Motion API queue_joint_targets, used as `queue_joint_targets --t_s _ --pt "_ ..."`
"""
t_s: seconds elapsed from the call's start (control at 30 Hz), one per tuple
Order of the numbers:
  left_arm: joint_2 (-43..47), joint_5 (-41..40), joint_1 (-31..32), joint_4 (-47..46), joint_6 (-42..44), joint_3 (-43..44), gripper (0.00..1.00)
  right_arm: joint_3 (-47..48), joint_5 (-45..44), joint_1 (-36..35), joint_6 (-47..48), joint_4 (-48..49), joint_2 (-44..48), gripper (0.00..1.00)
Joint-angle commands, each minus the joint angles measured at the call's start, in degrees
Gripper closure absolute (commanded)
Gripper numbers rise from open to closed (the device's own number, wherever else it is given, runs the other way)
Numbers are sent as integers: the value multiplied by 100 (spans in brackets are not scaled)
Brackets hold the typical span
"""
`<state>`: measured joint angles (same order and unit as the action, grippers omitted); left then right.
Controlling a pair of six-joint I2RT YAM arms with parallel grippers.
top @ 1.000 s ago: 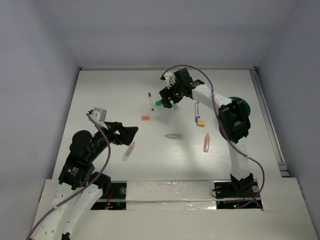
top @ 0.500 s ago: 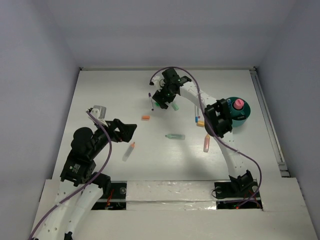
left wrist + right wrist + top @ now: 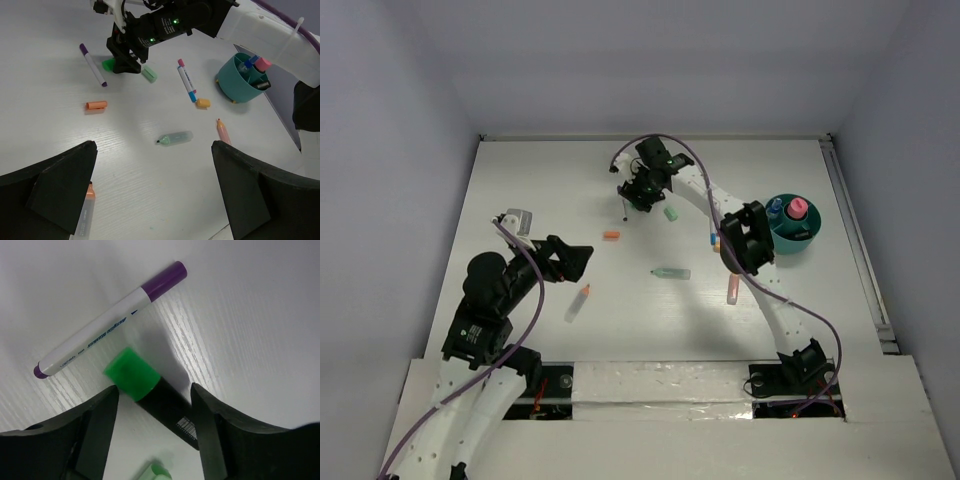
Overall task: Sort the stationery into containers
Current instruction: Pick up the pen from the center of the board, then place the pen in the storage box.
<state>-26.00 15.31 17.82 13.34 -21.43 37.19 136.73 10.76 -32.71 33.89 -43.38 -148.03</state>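
Left pincer (image 3: 578,260) hangs spread and unladen above the near-left counter (image 3: 520,180). Toward the far edge's middle, we judge the right pincer (image 3: 152,435), jaws apart, straddles the green-capped marker (image 3: 131,374) for pickup. The tub (image 3: 234,89) stands by the right edge.

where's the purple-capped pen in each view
top external: the purple-capped pen lies upper centre, just left of the right gripper.
left wrist: upper left, left of that gripper.
right wrist: diagonal across the upper left.
shared landmark: the right gripper, right beside the pen in every view.
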Motion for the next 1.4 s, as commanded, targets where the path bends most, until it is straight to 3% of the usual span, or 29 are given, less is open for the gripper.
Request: queue_joint_targets --t_s 0.0,0.1,0.17,0.5,0.57,0.63,0.67,0.73,0.97,1.1,1.23,1.37 --pt "-63 104 -51 -280 78 25 1 100 -224 -43 338 162 -262 37" --pt "-46 104 -51 -280 78 25 1 39 -320 -43 303 390 -279 53" --pt "-37 95 -104 -280 69 25 1 -128 -504 -43 285 801 -192 57" --pt "16 77 -156 -280 60 16 2 -611 -558 80 -303 2444 -8 99" --pt "7 86 -209 -288 60 8 2 -1197 -558 141 -768 3042 404 99" --pt "7 121 -209 -297 60 -1 2 -2065 -784 142 -1322 4663 1078 98" --pt "7 121 -209 -306 60 -1 2 -2367 -908 142 -1506 4671 1326 98" --pt "7 130 -209 -306 51 -10 2 -3017 -1145 142 -2041 5775 1880 98" --pt "200 183 -262 -359 51 -28 2 -6242 -3690 204 -2624 8062 5023 100" --pt "315 165 -52 -367 60 -28 1 -8106 -5157 466 -2791 9133 6239 100" --pt "385 183 90 -359 69 -28 1 -9583 -5962 1081 -3999 8848 7977 100" --pt "499 148 213 -359 69 -28 1 -10463 -6244 1749 -4654 8389 8834 100"
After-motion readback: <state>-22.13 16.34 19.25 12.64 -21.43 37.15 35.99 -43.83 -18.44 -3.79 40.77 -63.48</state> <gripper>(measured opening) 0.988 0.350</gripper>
